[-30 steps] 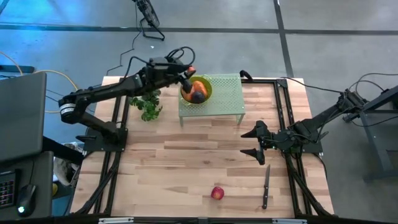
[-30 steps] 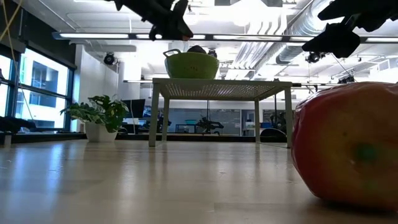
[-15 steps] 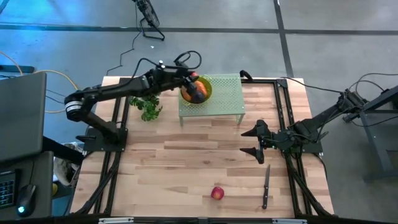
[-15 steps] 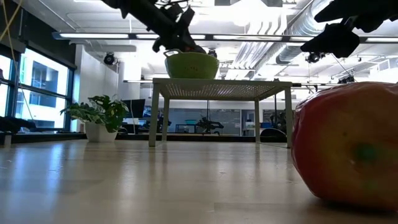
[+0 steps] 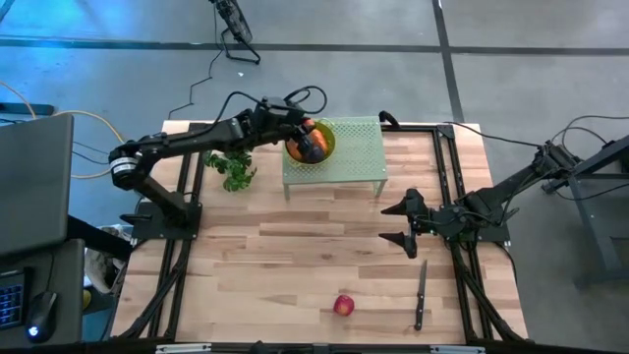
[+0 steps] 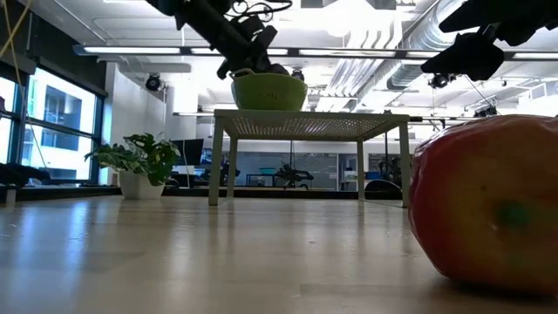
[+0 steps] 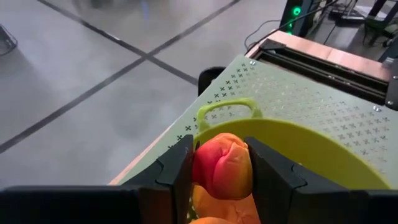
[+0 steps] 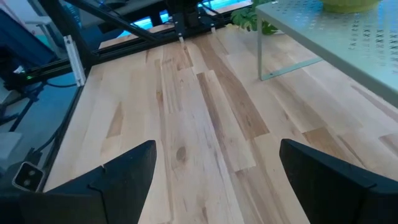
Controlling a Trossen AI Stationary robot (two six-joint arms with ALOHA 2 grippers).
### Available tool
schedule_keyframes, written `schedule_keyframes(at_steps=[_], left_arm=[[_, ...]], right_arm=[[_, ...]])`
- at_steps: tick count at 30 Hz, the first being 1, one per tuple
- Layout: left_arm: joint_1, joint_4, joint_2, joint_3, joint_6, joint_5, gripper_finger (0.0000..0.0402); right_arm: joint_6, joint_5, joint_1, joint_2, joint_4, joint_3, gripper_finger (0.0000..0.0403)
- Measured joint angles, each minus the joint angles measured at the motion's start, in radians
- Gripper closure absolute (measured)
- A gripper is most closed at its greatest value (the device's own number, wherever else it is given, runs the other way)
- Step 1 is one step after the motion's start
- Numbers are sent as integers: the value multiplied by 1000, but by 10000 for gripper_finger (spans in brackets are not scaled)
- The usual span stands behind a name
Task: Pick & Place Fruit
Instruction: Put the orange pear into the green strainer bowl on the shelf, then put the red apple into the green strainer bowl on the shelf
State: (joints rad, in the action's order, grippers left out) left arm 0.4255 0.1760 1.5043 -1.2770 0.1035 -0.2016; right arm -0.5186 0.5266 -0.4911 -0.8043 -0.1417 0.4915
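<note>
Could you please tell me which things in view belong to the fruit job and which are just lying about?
Part of the job:
- peach held in the left gripper
- fruit in the bowl
- green bowl
- apple on the table

Just lying about:
- knife
- plant
- right gripper, waiting, jaws open

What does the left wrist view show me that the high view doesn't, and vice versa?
Left wrist only: the left gripper shut on a red-orange fruit, held at the bowl's handle side, above another orange piece.
High only: the red apple and knife on the table's near part, the plant, and the right gripper open, waiting.
Both: the yellow-green bowl on the green perforated stand.
</note>
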Motion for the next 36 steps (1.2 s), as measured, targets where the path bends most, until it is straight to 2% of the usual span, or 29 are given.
schedule_keyframes(at_steps=[8, 18, 22, 26, 29, 36], left_arm=[[0, 9, 0, 0, -52, 0, 274], [0, 18, 0, 0, -74, -2, 200], [0, 38, -1, 0, -80, -3, 191], [0, 38, -9, 0, -83, -3, 190], [0, 59, -9, -32, -108, -3, 190], [-6, 244, -10, -172, -112, 4, 190]], right_arm=[[0, 27, 0, 0, 0, 0, 69], [-3, 138, 0, 0, 6, 0, 69], [-3, 196, 0, 0, 37, 0, 69], [-1, 201, 0, 0, 77, 0, 69], [-6, 200, 0, 0, 94, 0, 69], [-8, 197, 0, 0, 138, 0, 69]])
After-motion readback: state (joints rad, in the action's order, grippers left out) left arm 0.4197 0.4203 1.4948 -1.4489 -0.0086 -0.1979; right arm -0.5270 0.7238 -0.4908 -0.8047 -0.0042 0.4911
